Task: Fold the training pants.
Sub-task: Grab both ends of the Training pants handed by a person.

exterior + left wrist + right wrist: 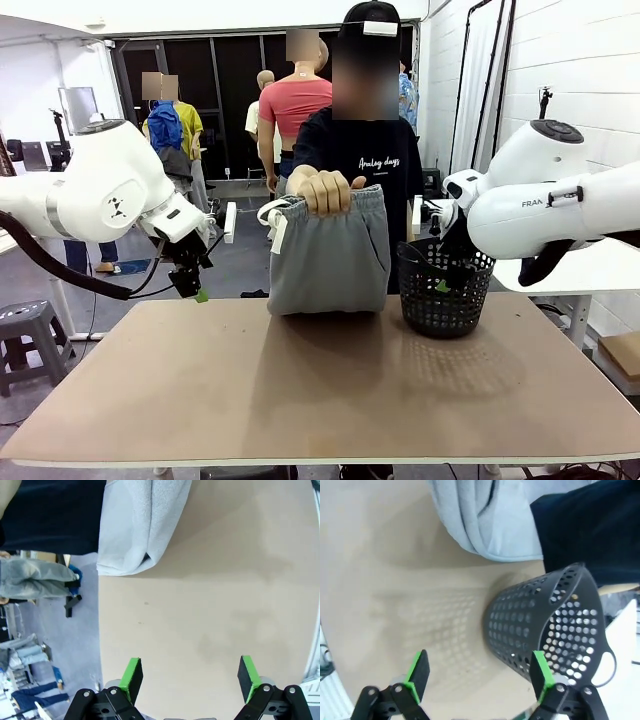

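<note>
In the middle of the front view: the training pants (330, 265), grey and soft, bunched up double. Held up by the waistband in a person's hand (326, 190). Bottom fold down on the far part of the table (320, 400), seeming to rest there. Not yet laid flat, so no folding started, by the look of it.

At the left of the front view: the left gripper (196, 284), up in the air above the table's far left corner, well apart from the pants. Fingers wide open, nothing between the green pads.

In the right wrist view: the right gripper (479, 662), fingers wide open too, holding nothing. Just next to the black basket (445, 300), at the right of the front view. Basket right beside the pants, maybe touching.

What could go wrong from here:

- Knocking the basket over, with the right arm so close to it and the pants just on the other side.
- Pinching only one layer of the soft cloth, then the rest slipping down in a heap.
- Bumping the person's hand when reaching for the waistband.
- Dropping the pants off the far edge, with the fold so near that edge.
- Catching the white string and pulling that instead of the cloth.
</note>
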Available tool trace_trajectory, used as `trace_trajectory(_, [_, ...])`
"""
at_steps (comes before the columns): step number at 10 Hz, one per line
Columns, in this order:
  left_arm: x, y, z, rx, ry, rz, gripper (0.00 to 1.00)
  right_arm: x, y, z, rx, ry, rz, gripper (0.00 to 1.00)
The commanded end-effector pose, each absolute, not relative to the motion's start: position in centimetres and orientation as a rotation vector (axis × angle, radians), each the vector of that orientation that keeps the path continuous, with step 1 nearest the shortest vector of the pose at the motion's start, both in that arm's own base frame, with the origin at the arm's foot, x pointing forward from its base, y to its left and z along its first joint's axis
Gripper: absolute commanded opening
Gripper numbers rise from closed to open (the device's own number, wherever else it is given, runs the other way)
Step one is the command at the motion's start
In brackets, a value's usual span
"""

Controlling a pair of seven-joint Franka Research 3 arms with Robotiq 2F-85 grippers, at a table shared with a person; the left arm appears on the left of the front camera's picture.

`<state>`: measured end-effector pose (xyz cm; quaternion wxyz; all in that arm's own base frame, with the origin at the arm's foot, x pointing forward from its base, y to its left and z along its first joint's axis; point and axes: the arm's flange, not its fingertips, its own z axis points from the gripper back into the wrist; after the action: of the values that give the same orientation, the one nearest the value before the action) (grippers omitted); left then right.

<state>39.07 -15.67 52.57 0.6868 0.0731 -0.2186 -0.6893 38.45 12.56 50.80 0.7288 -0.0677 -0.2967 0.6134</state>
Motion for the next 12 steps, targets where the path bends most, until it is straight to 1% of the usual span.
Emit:
trace_trajectory(1, [41.5,-15.3,50.9,0.145,-0.504,-1.605,1.00,41.0,12.1,49.2,-0.072,-0.667,1.379,1.00])
trace_trajectory(4, [43.5,-15.6,49.6,0.109,-0.448,-1.736,1.00,42.3,12.0,47.5,-0.066,-0.622,1.459,1.00])
trace_trajectory(5, [44.1,-15.4,49.5,0.091,-0.483,-1.761,1.00,43.1,12.2,47.1,-0.045,-0.652,1.460,1.00])
trace_trajectory(6, [44.0,-15.7,49.3,0.050,-0.544,-1.772,1.00,43.1,11.8,46.7,-0.022,-0.702,1.452,1.00])
trace_trajectory(7, [44.0,-15.7,49.5,0.034,-0.632,-1.767,1.00,43.6,11.8,46.3,0.002,-0.752,1.445,1.00])
trace_trajectory(8, [44.2,-15.8,49.6,0.037,-0.684,-1.760,1.00,43.9,11.8,46.1,0.031,-0.800,1.437,1.00])
trace_trajectory(11, [44.0,-16.6,49.9,-0.055,-0.816,-1.801,1.00,43.8,12.2,45.6,0.132,-0.935,1.417,1.00])
trace_trajectory(12, [44.0,-16.9,49.9,-0.069,-0.845,-1.808,1.00,43.8,12.5,45.4,0.173,-0.945,1.417,1.00])
